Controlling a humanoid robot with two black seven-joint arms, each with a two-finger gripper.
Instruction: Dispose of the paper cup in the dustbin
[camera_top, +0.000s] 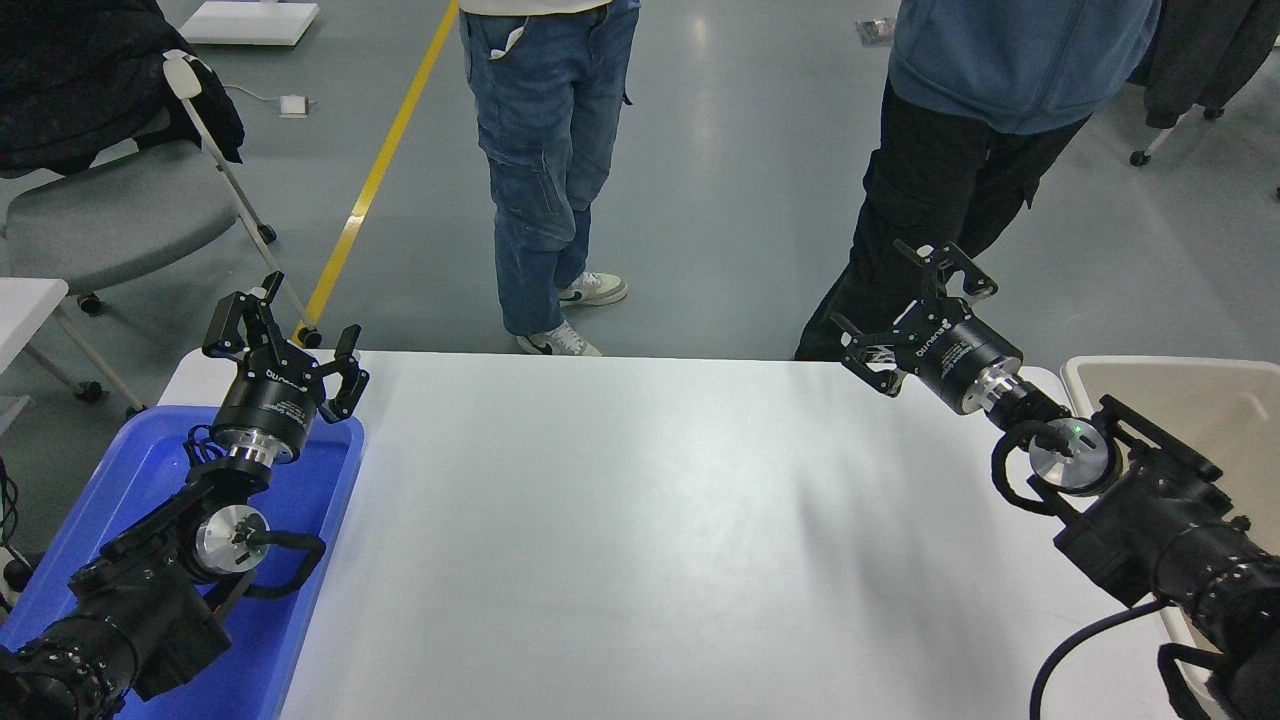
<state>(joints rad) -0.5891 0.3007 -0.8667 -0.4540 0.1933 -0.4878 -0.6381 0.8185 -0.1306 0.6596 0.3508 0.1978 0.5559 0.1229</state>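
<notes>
The paper cup does not show in the head view. The beige dustbin (1215, 385) stands at the table's right edge, partly hidden by my right arm. My right gripper (905, 310) is open and empty, held above the table's far right edge, left of the dustbin. My left gripper (282, 338) is open and empty, parked above the far end of the blue tray (140, 470) at the lower left.
The white table (640, 520) fills the middle. Two people stand at its far side, one in blue jeans (540, 160) and one in black trousers (930, 190) close behind my right gripper. A grey chair (110, 210) stands at the far left.
</notes>
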